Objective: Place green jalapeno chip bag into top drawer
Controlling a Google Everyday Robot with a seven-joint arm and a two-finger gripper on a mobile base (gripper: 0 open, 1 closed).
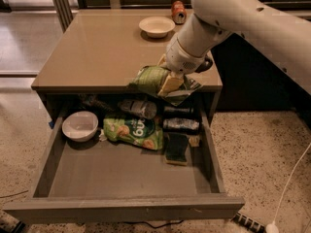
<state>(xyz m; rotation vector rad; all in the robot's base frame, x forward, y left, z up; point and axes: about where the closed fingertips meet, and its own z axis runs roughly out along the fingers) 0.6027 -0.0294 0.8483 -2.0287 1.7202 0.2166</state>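
Observation:
The green jalapeno chip bag [151, 79], small, crumpled and light green with a white-and-dark end panel, hangs in the air at the table's front edge, right of middle. My gripper [171, 81] is shut on it from the right, with a pale fingertip [170, 84] across the bag. The white arm reaches in from the upper right. The top drawer [121, 208] is pulled wide open below the tabletop, grey-taupe with low sides. The bag is over the drawer's back part.
In the drawer lie a white bowl [80, 125], a larger flat green bag [132, 130], a bottle [141, 108], two dark cans [181, 124] and a dark sponge [176, 148]. On the tabletop stand a pale bowl [156, 26] and a can [179, 12]. A white cable [291, 178] runs on the floor at right.

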